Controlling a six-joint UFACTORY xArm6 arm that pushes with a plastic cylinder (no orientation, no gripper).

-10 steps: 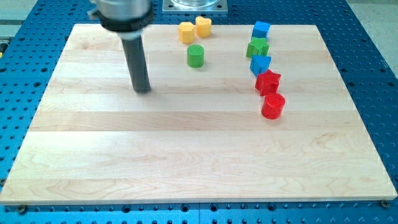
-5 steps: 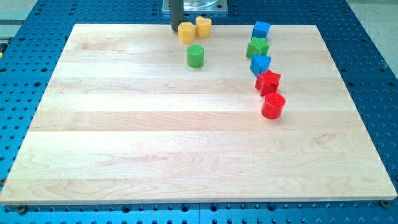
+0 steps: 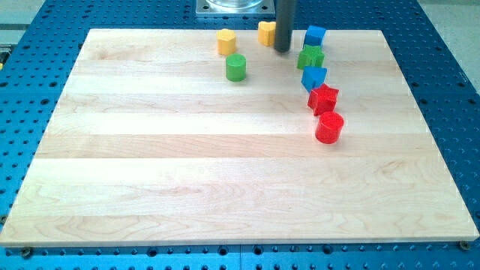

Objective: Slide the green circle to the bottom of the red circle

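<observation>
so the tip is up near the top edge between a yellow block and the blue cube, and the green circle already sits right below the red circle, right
Not quite. In the camera view my tip is indeed between a yellow block and the blue cube, but the green circle sits far to the view's upper left of the red circle, not below it.

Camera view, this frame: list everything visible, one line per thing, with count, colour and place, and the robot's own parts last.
board: 1, pale wood, fills most of the view
table: 1, blue, perforated, around the board
green circle: 1, green, upper middle
red circle: 1, red, right of centre, lowest block
red star: 1, red, just above the red circle
blue blocks: 2, blue, one above the red star, one at the top right
green block: 1, green, between the blue blocks
yellow blocks: 2, yellow, top edge; the second sits against the rod's left
my tip: 1, dark rod, top edge, left of the top blue block
</observation>
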